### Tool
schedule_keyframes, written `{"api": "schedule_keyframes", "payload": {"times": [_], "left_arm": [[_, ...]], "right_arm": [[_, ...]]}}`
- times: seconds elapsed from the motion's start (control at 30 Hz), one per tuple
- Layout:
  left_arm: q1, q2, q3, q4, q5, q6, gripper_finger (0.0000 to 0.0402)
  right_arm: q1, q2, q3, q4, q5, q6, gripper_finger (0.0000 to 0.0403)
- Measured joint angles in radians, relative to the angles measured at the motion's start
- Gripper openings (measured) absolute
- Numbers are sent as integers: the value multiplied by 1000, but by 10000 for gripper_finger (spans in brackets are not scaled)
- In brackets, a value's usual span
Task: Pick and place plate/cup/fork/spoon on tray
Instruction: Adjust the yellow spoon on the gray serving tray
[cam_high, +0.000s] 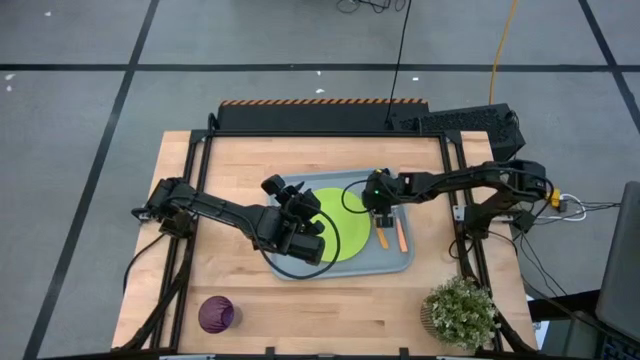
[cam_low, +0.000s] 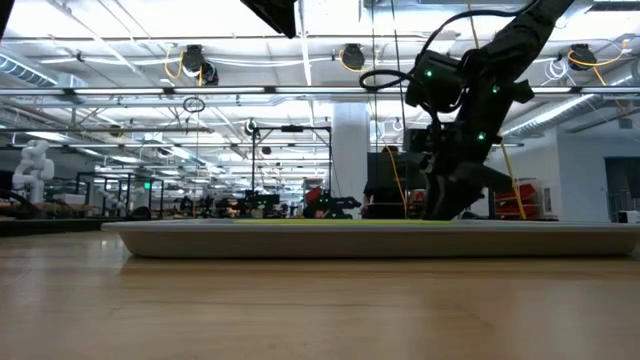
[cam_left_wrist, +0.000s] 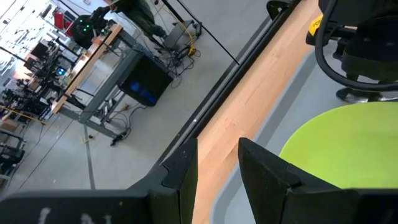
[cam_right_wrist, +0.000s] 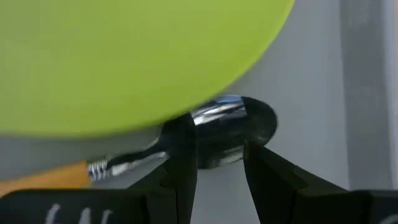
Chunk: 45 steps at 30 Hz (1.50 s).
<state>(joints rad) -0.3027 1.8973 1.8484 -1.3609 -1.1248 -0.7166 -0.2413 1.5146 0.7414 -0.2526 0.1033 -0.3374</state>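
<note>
Spoon (cam_right_wrist: 214, 134) lies on the tray (cam_high: 395, 262) just beside the plate (cam_high: 340, 222), with the right gripper (cam_high: 381, 216) directly above it, fingers parted over the bowl. Left gripper (cam_high: 300, 205) hovers over the plate's far edge, fingers apart, empty. Cup (cam_high: 216, 313) stands on the table (cam_high: 330, 310), well apart.

The lime-green plate (cam_high: 338, 224) lies flat in the grey-blue tray (cam_high: 405, 262). Beside it in the tray lie two orange-handled utensils: the spoon (cam_high: 381, 234), its shiny bowl just off the plate's edge, and the fork (cam_high: 402, 235). The purple cup (cam_high: 216, 313) stands upright on the tabletop (cam_high: 330, 305), well apart from the tray.
</note>
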Motion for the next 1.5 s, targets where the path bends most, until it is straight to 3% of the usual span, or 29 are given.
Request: {"api": "schedule_keyframes", "payload": {"times": [0.23, 0.53, 0.97, 1.1, 1.3, 1.5], "left_arm": [[0, 0, 0, 0, 0, 0, 120], [0, 0, 0, 0, 0, -1, 120], [1, 0, 0, 2, 0, 0, 120], [1, 0, 0, 4, 0, -1, 120], [1, 0, 0, 3, 0, -1, 120], [1, 0, 0, 3, 0, -2, 120]], "right_arm": [[0, -2, 0, -99, 59, 23, 121], [0, -13, 0, -124, 58, 40, 121], [3, -224, 0, -153, 47, 26, 121], [3, -200, 0, -86, 0, 26, 121], [-11, -97, 0, -30, 23, 8, 121], [-41, -84, 0, 6, 31, 154, 121]]}}
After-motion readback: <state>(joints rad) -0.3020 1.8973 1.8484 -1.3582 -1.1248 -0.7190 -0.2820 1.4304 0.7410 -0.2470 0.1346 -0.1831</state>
